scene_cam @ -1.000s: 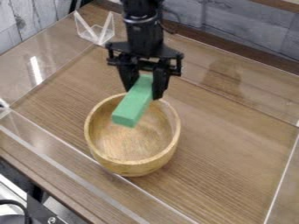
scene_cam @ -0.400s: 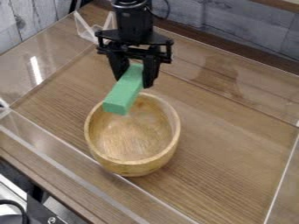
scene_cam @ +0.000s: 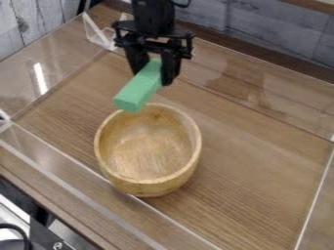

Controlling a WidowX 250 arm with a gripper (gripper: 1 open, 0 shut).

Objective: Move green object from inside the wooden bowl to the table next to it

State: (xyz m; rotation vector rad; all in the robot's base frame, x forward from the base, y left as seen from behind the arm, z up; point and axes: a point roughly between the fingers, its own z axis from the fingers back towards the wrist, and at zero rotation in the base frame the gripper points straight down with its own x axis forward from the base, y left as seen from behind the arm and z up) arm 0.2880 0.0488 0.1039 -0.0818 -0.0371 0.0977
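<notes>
The green object, a flat bright green block, hangs tilted in the air above the far left rim of the wooden bowl. My black gripper points down and is shut on the block's upper end. The block's lower end slants down to the left, clear of the bowl. The bowl is round, light tan, and has nothing inside it. It rests on the brown wood-grain table.
Clear acrylic walls border the table along the front, the left and the right. A grey plank wall stands behind. Bare tabletop lies left of the bowl and to its right.
The gripper has carried the green block up and towards the back left, from over the bowl's middle to above its far left rim. The bowl has stayed in place.
</notes>
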